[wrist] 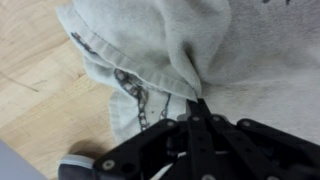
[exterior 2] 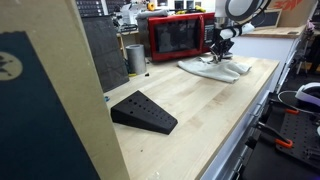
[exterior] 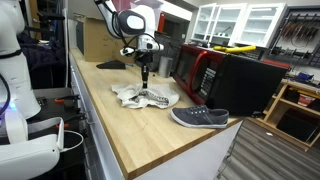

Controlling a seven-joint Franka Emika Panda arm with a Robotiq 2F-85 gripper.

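A crumpled pale cloth (exterior: 145, 96) with a dark printed pattern lies on the light wooden bench top (exterior: 130, 125). The arm reaches straight down onto it, and my gripper (exterior: 145, 84) is shut on a pinched ridge of the fabric. In the wrist view the black fingers (wrist: 203, 122) meet at the cloth (wrist: 150, 50), with a fold gathered at their tips (wrist: 197, 103). From the other side, an exterior view shows the gripper (exterior 2: 217, 55) pressed into the cloth (exterior 2: 215, 68) in front of the red microwave (exterior 2: 178, 35).
A grey slip-on shoe (exterior: 199, 117) lies near the bench's front corner. The red and black microwave (exterior: 225, 75) stands right behind the cloth. A black wedge-shaped block (exterior 2: 143, 111) sits further along the bench. A metal cylinder (exterior 2: 135, 58) stands by the wall.
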